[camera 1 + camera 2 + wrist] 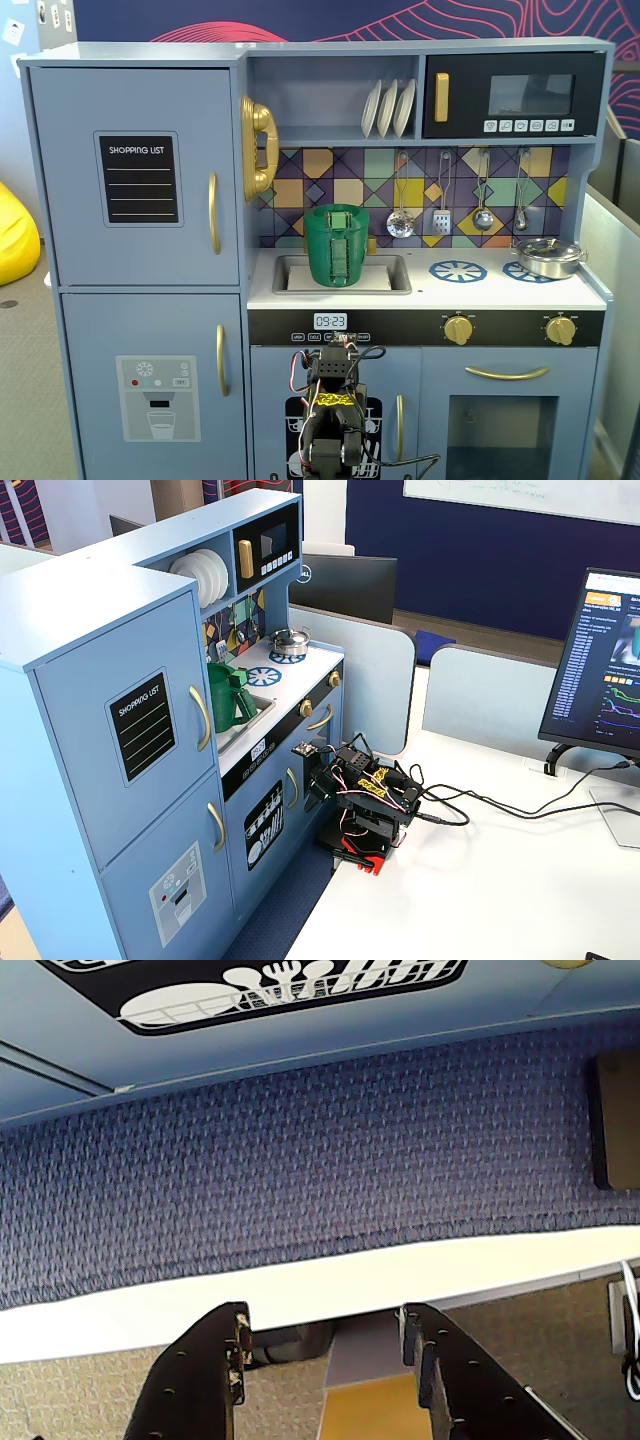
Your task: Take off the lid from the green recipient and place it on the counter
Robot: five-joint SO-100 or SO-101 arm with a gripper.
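Standing in the rectangular sink recess (300, 280) at the left end of the counter (480, 292), the green recipient (337, 247) is seen upright in a fixed view, its ribbed strap handle turned to the front. The lid (337, 209) is seen resting flat on the pot's rim, still closed over it; its small centre handle cannot be made out clearly. In the other fixed view the same green recipient (226, 696) is shown near the toy kitchen's tall left cabinet (120, 730), set back from the counter's front edge.

A shiny steel pot (548, 257) is placed on the printed burner ring at the right end of the counter, well apart from the green pot. White plates (389, 108) are stacked upright on the shelf above.

The arm (365, 800) is folded low on the white table (500, 880), at the table's edge beside the kitchen's lower doors, well below the counter. In the wrist view the pincer (325, 1345) is shown with its two dark fingers (205, 1380) spread apart and nothing held between them, pointed toward blue carpet (320, 1160) and the table's pale edge. A monitor (605, 670) is seen at the table's far right side.
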